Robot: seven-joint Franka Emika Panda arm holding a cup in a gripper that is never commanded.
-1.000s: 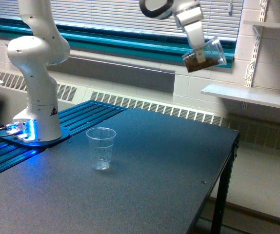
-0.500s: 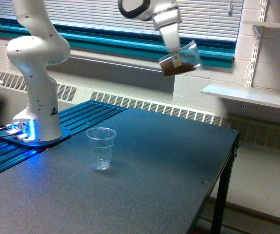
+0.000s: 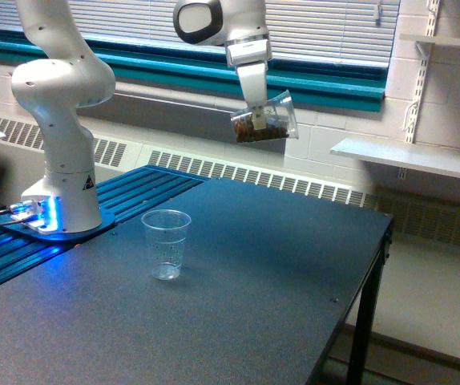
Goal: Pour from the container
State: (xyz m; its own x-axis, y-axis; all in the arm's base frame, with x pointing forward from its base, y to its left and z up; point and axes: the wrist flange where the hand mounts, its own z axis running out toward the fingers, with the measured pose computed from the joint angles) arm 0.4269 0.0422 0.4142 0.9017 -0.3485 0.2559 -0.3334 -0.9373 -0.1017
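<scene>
Clear plastic container of brown nuts hangs tilted in the claw, clamped on it, high at one o'clock of the ribbed cup on the bench, not yet overhead for pouring.

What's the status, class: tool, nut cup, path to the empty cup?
Tool shut on nut cup, held high and tilted. Nuts inside, none spilling. Empty cup upright on table, lower toward the exterior view's left. Nothing between.
</scene>
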